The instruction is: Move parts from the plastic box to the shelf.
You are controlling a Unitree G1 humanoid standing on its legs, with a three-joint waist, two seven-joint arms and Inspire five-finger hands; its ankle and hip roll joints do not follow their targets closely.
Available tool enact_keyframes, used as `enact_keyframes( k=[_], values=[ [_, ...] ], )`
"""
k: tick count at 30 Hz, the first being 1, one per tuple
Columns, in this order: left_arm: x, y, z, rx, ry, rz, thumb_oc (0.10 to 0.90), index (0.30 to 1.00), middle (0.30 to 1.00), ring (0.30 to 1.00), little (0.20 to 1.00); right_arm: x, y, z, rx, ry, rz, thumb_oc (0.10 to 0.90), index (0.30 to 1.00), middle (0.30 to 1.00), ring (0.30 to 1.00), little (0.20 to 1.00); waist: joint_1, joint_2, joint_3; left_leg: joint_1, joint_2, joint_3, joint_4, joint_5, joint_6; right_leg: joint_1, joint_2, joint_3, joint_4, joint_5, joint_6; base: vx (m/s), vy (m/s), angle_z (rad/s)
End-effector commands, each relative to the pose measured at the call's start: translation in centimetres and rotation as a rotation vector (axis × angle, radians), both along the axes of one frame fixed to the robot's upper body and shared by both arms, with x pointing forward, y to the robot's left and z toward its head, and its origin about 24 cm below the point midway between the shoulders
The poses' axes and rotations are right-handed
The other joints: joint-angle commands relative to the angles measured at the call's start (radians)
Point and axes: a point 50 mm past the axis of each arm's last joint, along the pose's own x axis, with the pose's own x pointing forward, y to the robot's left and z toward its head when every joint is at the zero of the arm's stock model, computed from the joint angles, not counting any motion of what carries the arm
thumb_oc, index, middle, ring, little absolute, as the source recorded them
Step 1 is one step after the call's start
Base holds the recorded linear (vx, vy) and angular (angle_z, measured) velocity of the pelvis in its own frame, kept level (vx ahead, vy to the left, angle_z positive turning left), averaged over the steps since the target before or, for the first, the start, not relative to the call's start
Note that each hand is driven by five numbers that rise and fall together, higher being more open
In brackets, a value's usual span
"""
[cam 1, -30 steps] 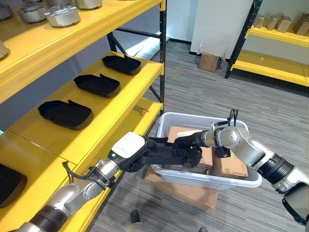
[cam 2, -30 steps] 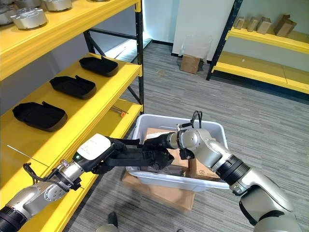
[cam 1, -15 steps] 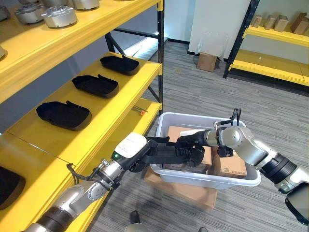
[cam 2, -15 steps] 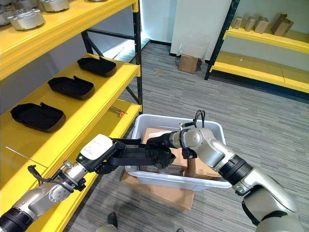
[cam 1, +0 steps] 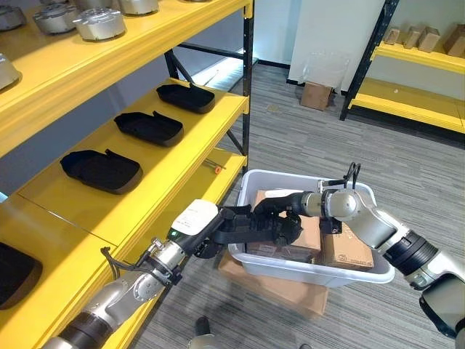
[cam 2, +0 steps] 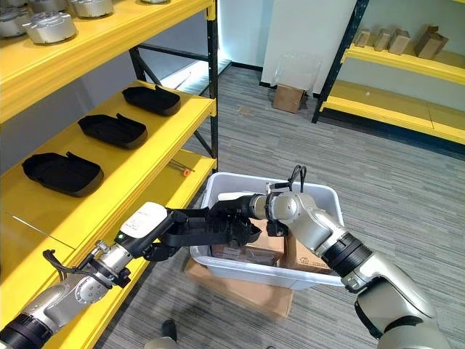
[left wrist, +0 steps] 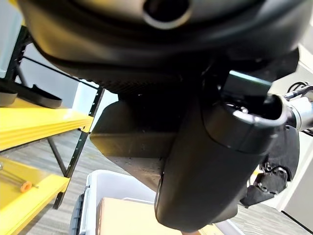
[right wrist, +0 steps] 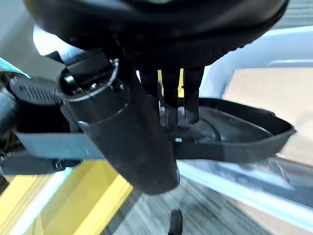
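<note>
Item: black moulded part (cam 1: 272, 222), a shallow dark tray-shaped piece, held level above the near left corner of the plastic box (cam 1: 341, 273).

Left hand (cam 2: 185, 225): reaches in from the shelf side; its fingers run along the underside and near edge of the part, curled around it. The wrist view shows the thumb (left wrist: 215, 161) bent over the part's dark surface, with the part lying just past it.

Right hand (cam 1: 287, 204): comes across the box from the far side; fingers (right wrist: 178, 105) bent over the rim of the part from above, thumb (right wrist: 124, 142) below it, so the part is pinched between them (both hands meet on the same piece, fingertips close together).

Plastic box: white, open-topped, standing on a flat cardboard sheet (cam 1: 272, 287) on the grey floor, directly beneath the fingers of both hands. Contents: brown cardboard boxes (cam 1: 345, 247), lying under and beyond the held part.

Shelf (cam 1: 174, 156): yellow boards on a dark frame, to the outside of the left hand. Middle board carries four matching black parts (cam 1: 100, 169) in a row, well apart from each other. Top board carries round silver metal parts (cam 1: 98, 22).

Background: second yellow shelf (cam 1: 414, 98) with small cartons, and a cardboard box (cam 1: 314, 94) on the floor, both far beyond the fingers.
</note>
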Motion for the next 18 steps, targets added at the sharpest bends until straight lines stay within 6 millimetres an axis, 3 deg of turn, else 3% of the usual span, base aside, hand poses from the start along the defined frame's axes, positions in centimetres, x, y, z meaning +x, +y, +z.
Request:
enact_keyframes(
  k=[1,4,9,15,18],
  values=[
    [1.6,-2.3,5.7,-0.233,-0.228,-0.068,0.4,0.3,0.3,0.3,0.3,-0.2,2.8,7.9,0.137,-0.338,0.155,0.9,1.0,1.0,1.0,1.0,0.022,-0.022,-0.058,0.055,0.109,-0.091,0.147,-0.212,-0.018,-0.142,-0.109,0.012,0.075,0.05,0.048,0.0,0.0,0.0],
    [1.3,-1.3,5.4,-0.221,-0.217,-0.034,0.4,0.3,0.3,0.3,0.3,-0.8,1.3,9.1,0.082,-0.442,0.134,0.9,1.0,1.0,1.0,1.0,0.014,-0.022,-0.06,0.054,0.109,-0.089,0.146,-0.21,-0.017,-0.142,-0.107,0.017,0.073,0.05,0.048,0.0,0.0,0.0],
    [0.8,0.4,4.5,-0.209,-0.22,0.042,0.4,0.3,0.3,0.3,0.3,-3.4,-0.7,10.6,0.114,-0.412,0.129,0.9,1.0,1.0,1.0,1.0,-0.015,-0.022,-0.057,0.059,0.108,-0.082,0.139,-0.209,-0.017,-0.142,-0.101,0.03,0.073,0.048,0.046,0.01,0.006,0.0],
    [-0.2,2.2,3.7,-0.21,-0.238,0.119,0.4,0.3,0.3,0.3,0.3,-6.8,-3.3,11.1,0.216,-0.37,0.151,0.9,1.0,1.0,1.0,1.0,-0.045,-0.032,-0.057,0.062,0.107,-0.074,0.134,-0.21,-0.017,-0.143,-0.093,0.045,0.073,0.043,0.042,0.0,0.0,0.0],
    [-0.7,3.0,3.1,-0.204,-0.247,0.151,0.4,0.3,0.3,0.3,0.3,-8.0,-4.7,11.1,0.362,-0.34,0.131,0.9,1.0,1.0,1.0,1.0,-0.058,-0.039,-0.057,0.064,0.108,-0.072,0.137,-0.212,-0.016,-0.142,-0.087,0.051,0.075,0.039,0.039,0.01,0.001,-0.01]
  ],
)
